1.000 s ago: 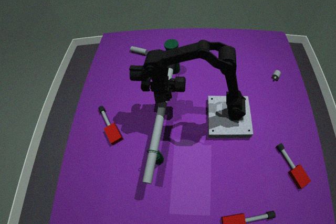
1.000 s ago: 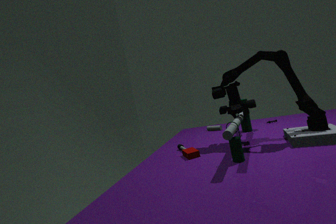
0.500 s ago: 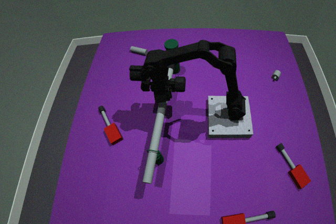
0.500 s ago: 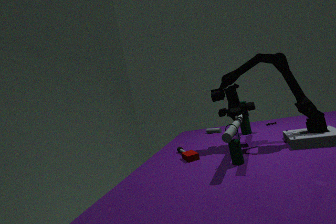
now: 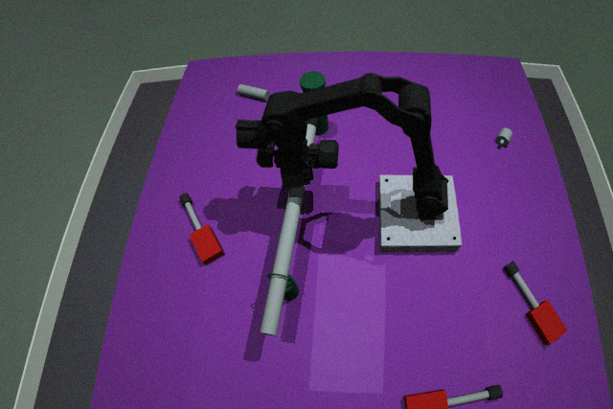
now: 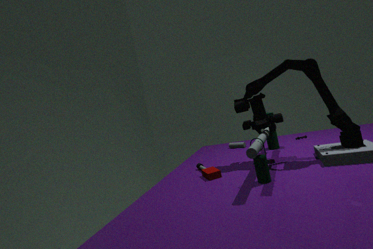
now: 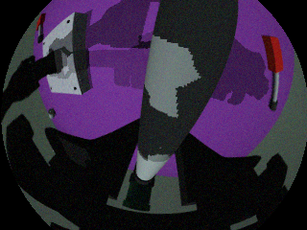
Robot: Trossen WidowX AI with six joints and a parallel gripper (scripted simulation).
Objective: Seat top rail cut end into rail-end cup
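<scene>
Clearly, the long rail (image 5: 283,256) (image 6: 257,144) (image 7: 165,77) looks pale grey and round.

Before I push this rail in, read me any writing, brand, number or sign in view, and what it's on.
No readable text in any view: none on the rail, the white base plate or the red blocks.
The dark arm is too dim to rule out small markings.

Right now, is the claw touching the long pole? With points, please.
Touching. The wrist view shows the pole (image 5: 284,246) (image 6: 258,145) (image 7: 165,77) running between the sides of the claw (image 7: 157,126), which is shut on it.
</scene>
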